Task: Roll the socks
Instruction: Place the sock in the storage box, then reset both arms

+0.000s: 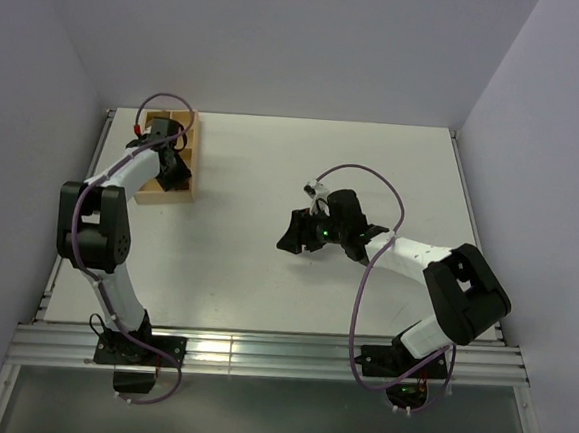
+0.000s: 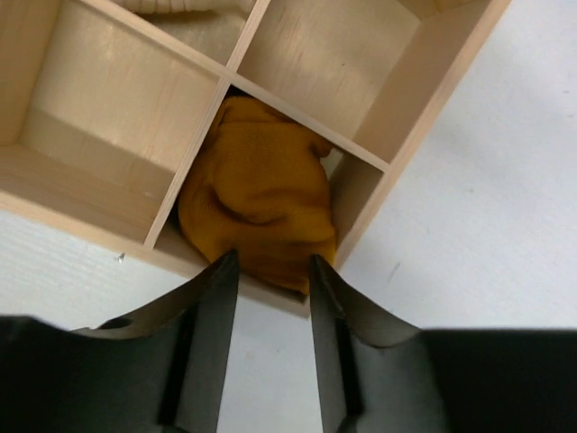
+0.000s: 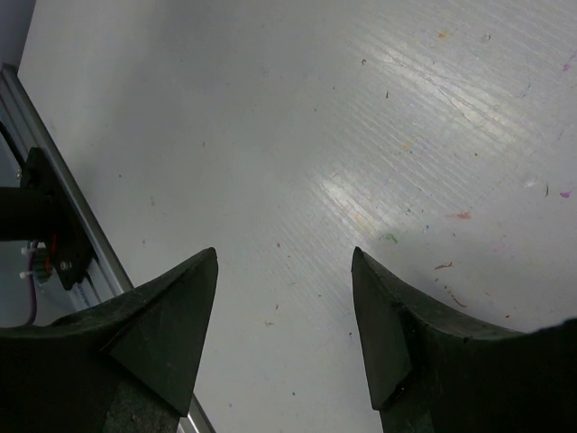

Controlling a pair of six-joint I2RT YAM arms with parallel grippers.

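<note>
Socks point(image 2: 257, 194) bundled in 1 box point(image 2: 117, 99) compartment; left pincer point(image 2: 272, 263) slightly parted beside them (gripping nothing); right pincer point(image 3: 284, 256) wide open, empty, over counter point(image 3: 361, 117).

Bright even overhead light, soft shadows, glare patch on table point(image 3: 347, 194), mild blur

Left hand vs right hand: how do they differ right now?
Position: the left hand is at the wooden box, with its fingertips either side of the near edge of the mustard sock. The right hand is over the table with nothing between its fingers.
Opening: the left hand's gap is narrow, the right hand's clearly wider.
Whether the left hand grips the sock is unclear.
Shared: both are dark and two-fingered.
</note>
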